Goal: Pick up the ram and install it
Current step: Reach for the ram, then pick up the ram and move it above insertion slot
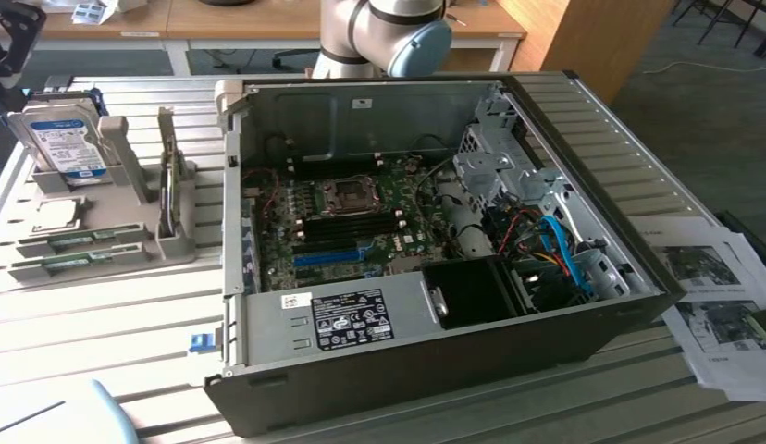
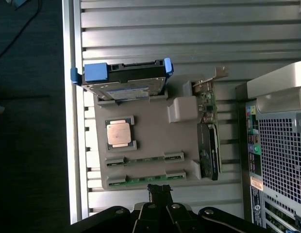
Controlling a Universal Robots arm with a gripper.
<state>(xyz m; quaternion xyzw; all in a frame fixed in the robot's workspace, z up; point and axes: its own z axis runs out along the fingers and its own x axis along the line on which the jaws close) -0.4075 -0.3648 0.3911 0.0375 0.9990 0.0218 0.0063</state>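
Gripper (image 2: 160,191) is noted shut, nothing held, poised over the edge of the grey holder (image 2: 155,131) on the table (image 2: 189,39). The ram (image 2: 145,179) is seated in the holder's outermost slot, just beside the fingertips, long axis along that edge. Thin green strip, ends bracketed.

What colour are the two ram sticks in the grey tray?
Green. The ram sticks show best in the wrist view.
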